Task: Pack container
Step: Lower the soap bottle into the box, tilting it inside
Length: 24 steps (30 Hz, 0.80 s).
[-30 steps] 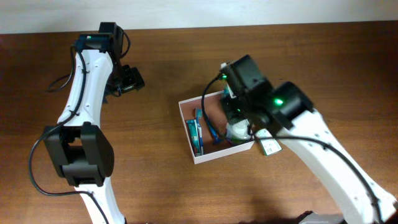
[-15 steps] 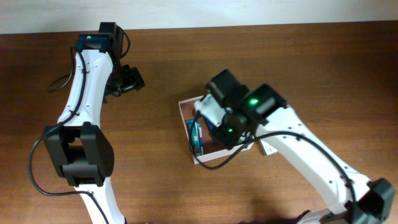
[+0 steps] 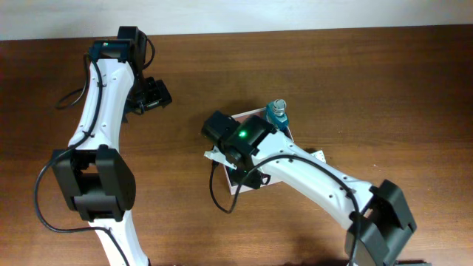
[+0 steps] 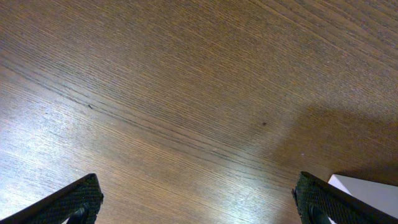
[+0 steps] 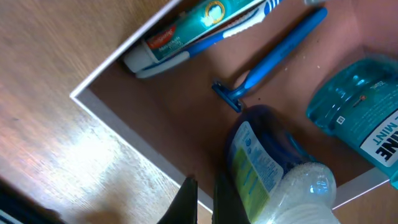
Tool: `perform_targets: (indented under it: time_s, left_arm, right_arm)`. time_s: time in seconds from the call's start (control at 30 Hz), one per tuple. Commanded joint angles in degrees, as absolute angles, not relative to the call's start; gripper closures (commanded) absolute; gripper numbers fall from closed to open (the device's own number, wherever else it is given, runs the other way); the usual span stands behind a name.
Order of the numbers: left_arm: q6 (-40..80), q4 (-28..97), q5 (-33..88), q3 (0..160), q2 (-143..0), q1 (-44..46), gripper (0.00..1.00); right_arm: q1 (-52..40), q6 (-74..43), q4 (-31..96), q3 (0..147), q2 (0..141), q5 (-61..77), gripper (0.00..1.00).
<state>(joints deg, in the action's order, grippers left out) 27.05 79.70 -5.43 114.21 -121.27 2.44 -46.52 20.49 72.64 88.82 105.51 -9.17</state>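
The container (image 5: 124, 135), a shallow white-walled box with a reddish-brown inside, fills the right wrist view. In it lie a toothpaste tube (image 5: 186, 34), a blue razor (image 5: 267, 59), a blue bottle with a white cap (image 5: 267, 168) and a teal mouthwash bottle (image 5: 360, 118). My right gripper (image 5: 205, 202) is shut, its tips above the container's near wall beside the blue bottle. The tips do not pinch the wall. Overhead, the right arm (image 3: 238, 139) covers most of the container (image 3: 288, 135); the mouthwash bottle (image 3: 278, 112) shows at the back. My left gripper (image 4: 205, 202) hangs wide open over bare wood.
The left gripper (image 3: 154, 94) stays at the table's upper left, well apart from the container. A white corner (image 4: 367, 186) shows at the right edge of the left wrist view. A small pale packet (image 3: 319, 157) lies by the container's right side.
The right arm moved down toward the container's near wall; the mouthwash bottle now shows. The left arm has not moved.
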Motion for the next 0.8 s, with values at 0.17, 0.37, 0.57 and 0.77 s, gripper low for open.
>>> perform_targets:
  time_s: [0.17, 0.37, 0.57, 0.77]
  left_arm:
    - [26.96, 79.7, -6.04, 114.89, -119.66, 2.46, 0.01]
    - [26.96, 79.7, -6.04, 114.89, -119.66, 2.46, 0.01]
    - [26.96, 79.7, -6.04, 114.89, -119.66, 2.46, 0.01]
    - [26.96, 79.7, -6.04, 114.89, -119.66, 2.46, 0.01]
  right_arm:
    - [-44.88, 22.28, 72.71, 88.31, 106.56, -11.25, 0.96]
    - [-42.76, 22.83, 73.47, 88.27, 106.59, -11.2, 0.96]
    - [-42.65, 25.32, 73.76, 88.27, 106.85, -11.03, 0.96]
    - [-42.59, 28.32, 73.52, 88.27, 109.34, -11.51, 0.96]
